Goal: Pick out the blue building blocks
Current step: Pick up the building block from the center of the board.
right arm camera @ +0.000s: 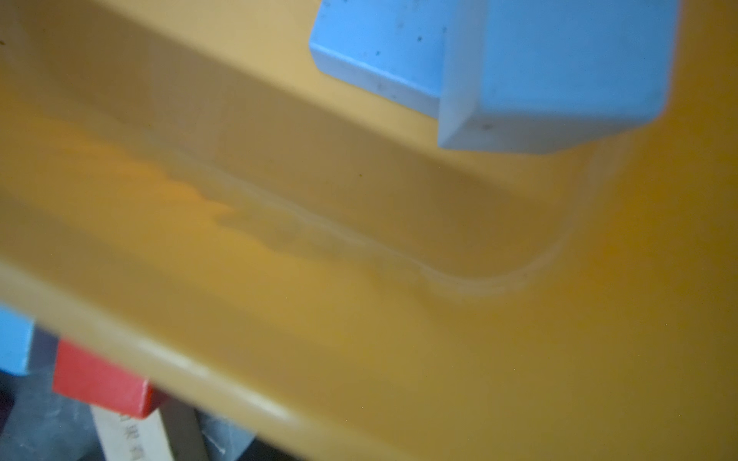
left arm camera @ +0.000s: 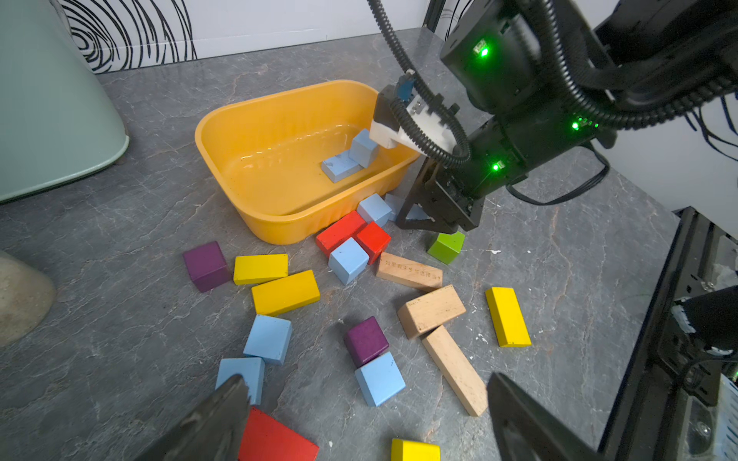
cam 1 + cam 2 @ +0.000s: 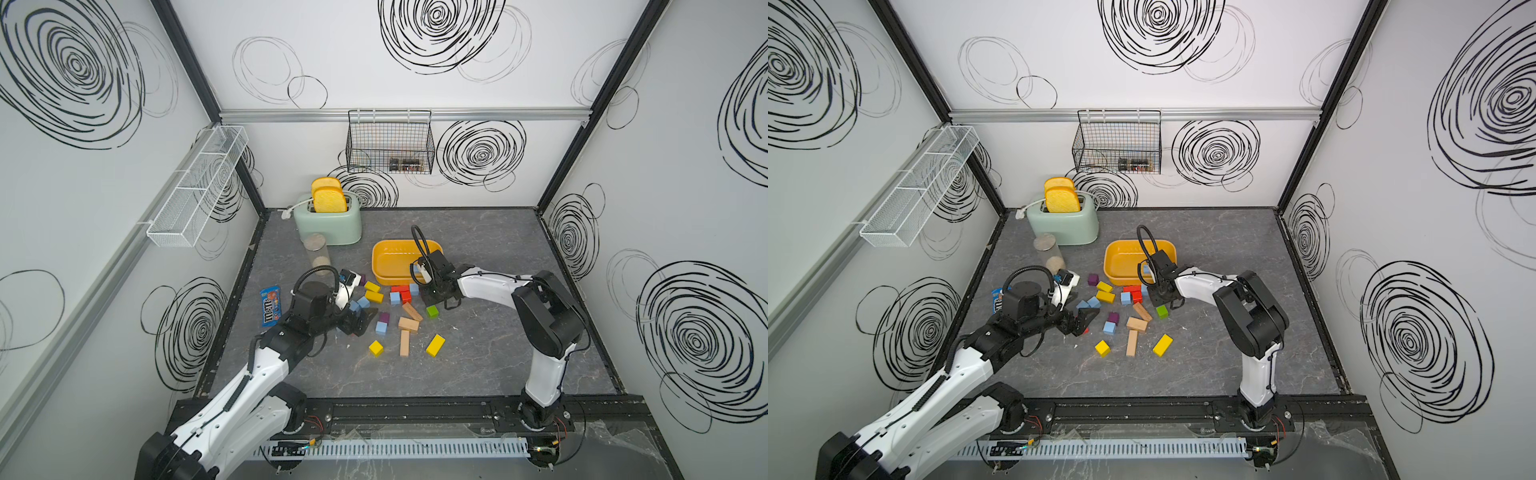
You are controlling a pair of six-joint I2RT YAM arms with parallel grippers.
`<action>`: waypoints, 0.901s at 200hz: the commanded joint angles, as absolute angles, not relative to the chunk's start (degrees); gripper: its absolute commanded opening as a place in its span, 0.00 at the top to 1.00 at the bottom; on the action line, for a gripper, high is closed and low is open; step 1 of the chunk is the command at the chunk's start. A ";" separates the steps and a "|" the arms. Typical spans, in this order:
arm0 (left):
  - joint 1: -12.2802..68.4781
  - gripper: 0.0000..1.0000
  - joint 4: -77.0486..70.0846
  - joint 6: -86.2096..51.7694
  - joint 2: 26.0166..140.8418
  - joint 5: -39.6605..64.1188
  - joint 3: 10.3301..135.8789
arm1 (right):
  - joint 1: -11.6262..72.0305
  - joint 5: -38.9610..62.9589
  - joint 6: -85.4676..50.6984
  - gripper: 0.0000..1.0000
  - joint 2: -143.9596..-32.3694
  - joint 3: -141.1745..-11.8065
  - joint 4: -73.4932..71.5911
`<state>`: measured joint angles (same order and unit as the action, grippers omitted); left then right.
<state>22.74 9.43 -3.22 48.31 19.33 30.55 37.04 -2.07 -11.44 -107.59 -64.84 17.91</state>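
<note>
Two blue building blocks (image 2: 351, 159) lie in the yellow tray (image 2: 239, 159), also seen in the right wrist view (image 1: 559, 72). Several more lie scattered on the table, among them a cube (image 2: 379, 379) next to a purple one, a pair (image 2: 268, 339) and one (image 2: 348, 259) against red blocks. My left gripper (image 2: 365, 393) hovers low and open over the near cube, holding nothing. My right gripper (image 3: 436, 296) is down at the tray's near right corner, its fingers (image 2: 411, 199) around a blue block (image 2: 417, 214). How tightly the jaws stand is hidden.
A mint toaster (image 3: 328, 224) and a clear jar (image 3: 318, 253) stand behind the pile. A candy packet (image 3: 269, 306) lies left of my left arm. Yellow (image 2: 285, 291), red (image 2: 339, 231), purple, green (image 2: 446, 245) and bare wooden blocks (image 2: 455, 369) lie among the blue ones.
</note>
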 commanded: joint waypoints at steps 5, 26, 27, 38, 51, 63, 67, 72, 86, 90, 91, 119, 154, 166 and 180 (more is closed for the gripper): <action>22.26 0.04 8.79 -3.02 47.64 19.60 32.35 | 37.48 -1.93 -11.23 0.61 -107.33 -64.70 19.73; 22.30 0.04 8.61 -3.16 47.30 19.43 32.12 | 37.45 -1.71 -11.34 0.64 -106.80 -64.43 19.72; 22.31 0.04 8.61 -3.16 47.29 19.43 32.10 | 37.44 -1.69 -11.34 0.64 -106.79 -64.43 19.70; 22.32 0.04 8.59 -3.25 47.12 19.42 32.04 | 37.44 -1.54 -11.41 0.65 -106.38 -64.29 19.69; 22.30 0.04 8.73 -3.33 46.93 19.42 31.92 | 37.53 -1.24 -11.60 0.67 -105.87 -63.86 19.50; 22.28 0.04 8.74 -3.30 46.73 19.42 31.76 | 37.62 -0.97 -11.91 0.68 -105.32 -63.20 18.91; 22.28 0.04 8.70 -3.30 46.69 19.42 31.75 | 37.63 -0.82 -12.09 0.68 -105.14 -62.91 18.77; 22.30 0.04 8.65 -3.39 46.65 19.42 31.73 | 37.66 -0.64 -12.27 0.69 -104.94 -62.63 18.51; 22.29 0.04 8.79 -3.49 46.58 19.38 31.75 | 37.64 -0.27 -12.56 0.71 -104.34 -61.94 18.16; 22.32 0.04 8.85 -3.55 46.50 19.40 31.81 | 37.62 -0.22 -12.66 0.72 -104.20 -61.88 18.06; 22.28 0.04 8.87 -3.58 46.50 19.41 31.81 | 37.66 -0.20 -12.66 0.72 -104.18 -61.79 18.04; 22.41 0.04 9.10 -3.73 45.84 19.26 31.73 | 37.89 -0.28 -12.88 0.75 -102.98 -60.85 17.90; 22.51 0.04 9.48 -4.42 45.02 19.07 31.94 | 38.06 -0.43 -13.08 0.79 -100.44 -59.14 17.25; 22.63 0.04 9.47 -4.61 44.60 19.03 31.98 | 38.15 -0.44 -13.02 0.80 -99.27 -58.47 16.96; 22.92 0.04 9.64 -4.82 44.21 18.90 32.03 | 38.32 -0.60 -13.06 0.82 -98.01 -57.77 16.95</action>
<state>22.76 10.28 -3.99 45.36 19.20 30.55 37.82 -0.56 -12.64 -101.27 -58.83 17.41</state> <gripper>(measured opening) 0.960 0.310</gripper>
